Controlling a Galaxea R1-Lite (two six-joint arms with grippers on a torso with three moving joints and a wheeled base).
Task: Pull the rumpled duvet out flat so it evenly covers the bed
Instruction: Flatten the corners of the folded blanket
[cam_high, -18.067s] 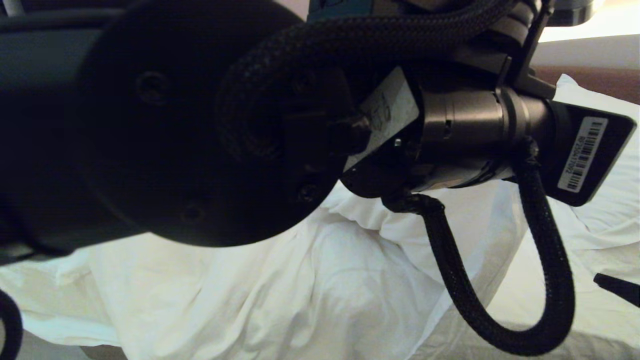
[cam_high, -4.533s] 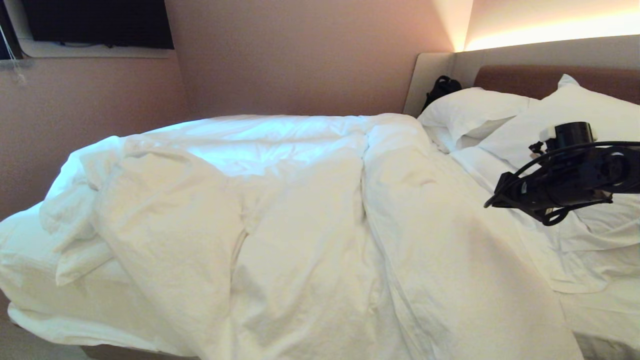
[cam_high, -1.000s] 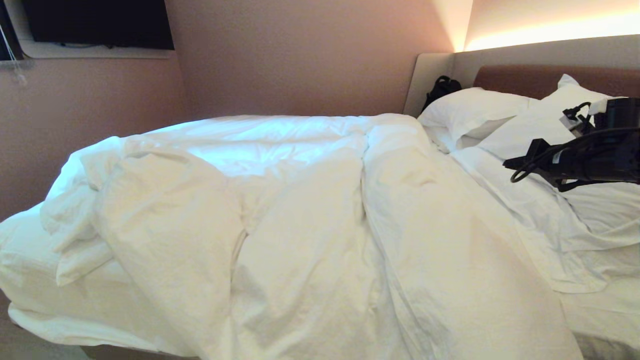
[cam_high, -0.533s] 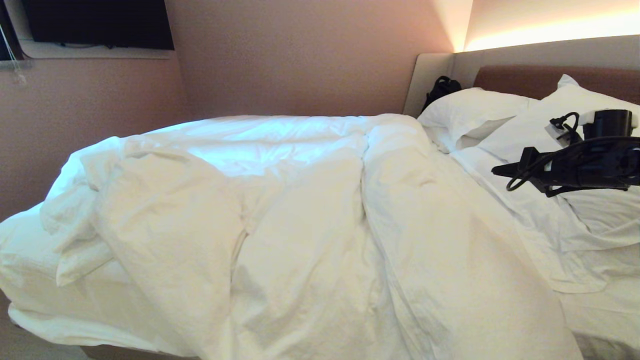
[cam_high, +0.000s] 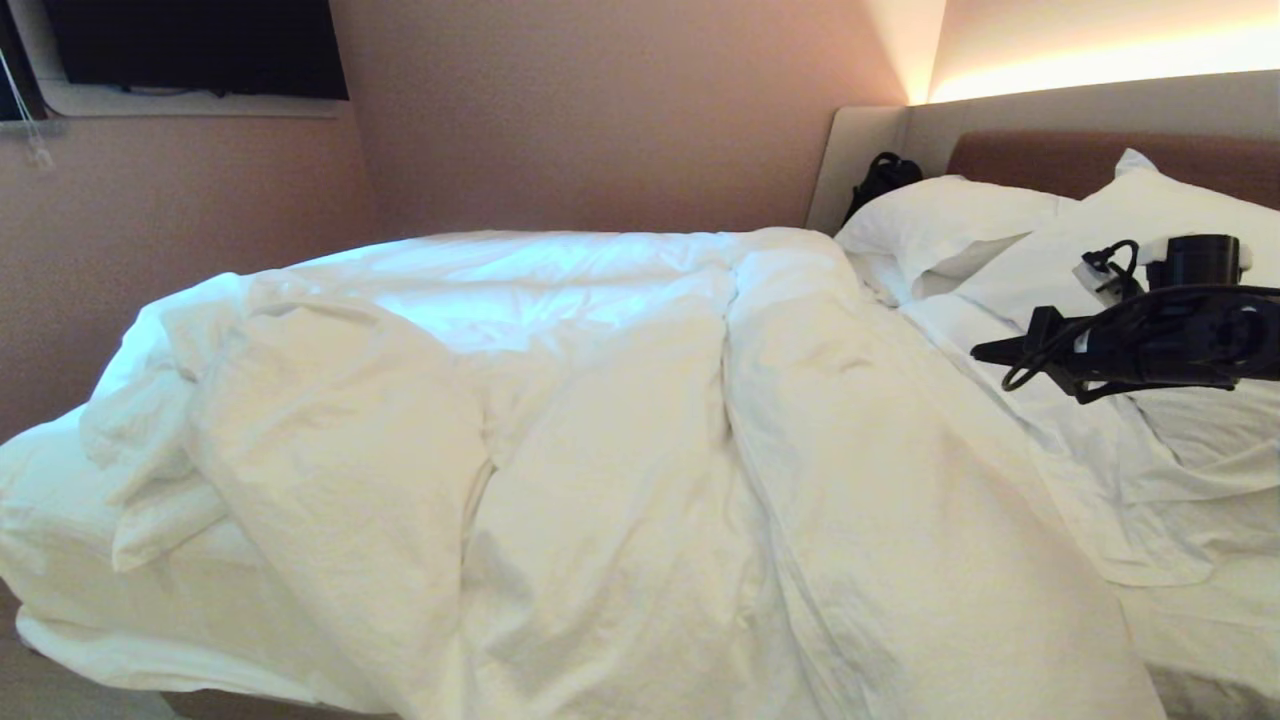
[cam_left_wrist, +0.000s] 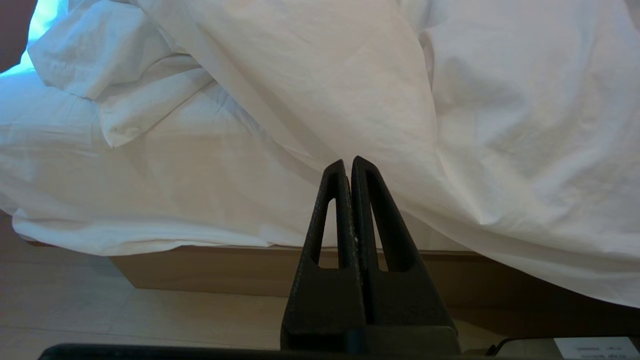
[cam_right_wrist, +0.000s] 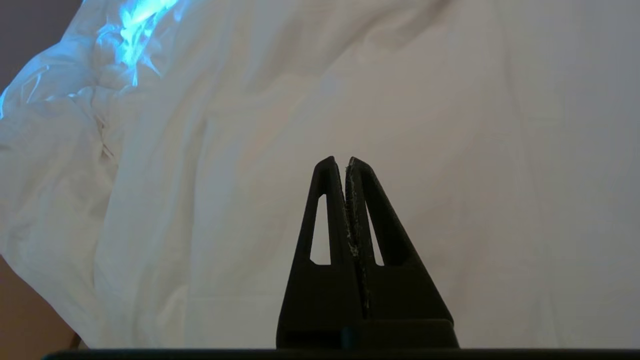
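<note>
White cotton fills most of what we see: the duvet lies rumpled across the bed, bunched into thick folds along the near side and spilling over the mattress edge toward the floor. Nearest to us, our left gripper sits beside the bed, higher than the tan wooden base, its jaws pressed together on nothing, with the hanging duvet just beyond the fingertips. We cannot tell from this view whether the tips touch the cloth. On the duvet's left end, a loose heap of folds piles up over the bare sheet. A long ridge runs up the middle of the duvet toward the far edge. Farther along on the right, our right gripper hangs in the air above the turned-back top of the bedding, jaws also closed and empty, pointing across the duvet. Behind it lie two white pillows, propped against the brown padded headboard. A small black object rests in the corner beside the pillows, and a dark screen hangs on the far wall.
</note>
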